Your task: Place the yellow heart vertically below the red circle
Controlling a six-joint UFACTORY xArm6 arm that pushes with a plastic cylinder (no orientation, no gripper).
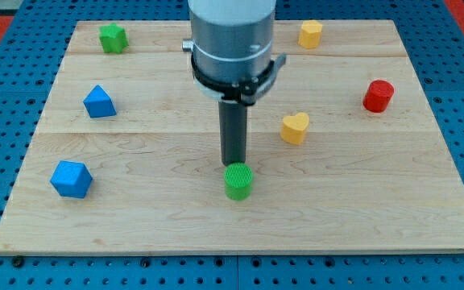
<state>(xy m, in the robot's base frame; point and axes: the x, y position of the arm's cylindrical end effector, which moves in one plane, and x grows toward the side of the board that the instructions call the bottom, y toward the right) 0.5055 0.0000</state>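
The yellow heart [295, 127] lies on the wooden board [151, 217], right of centre. The red circle [378, 96], a short red cylinder, stands near the view's right edge, above and to the right of the heart. My tip [233, 164] is at the lower end of the dark rod, left of and a little below the heart. It sits right behind a green cylinder [238, 181]; whether it touches it I cannot tell.
A green star block [113, 37] is at the top left. A yellow pentagon block [310, 33] is at the top, right of the arm's grey body [230, 40]. A blue triangle [98, 101] and a blue cube-like block [71, 179] lie on the left.
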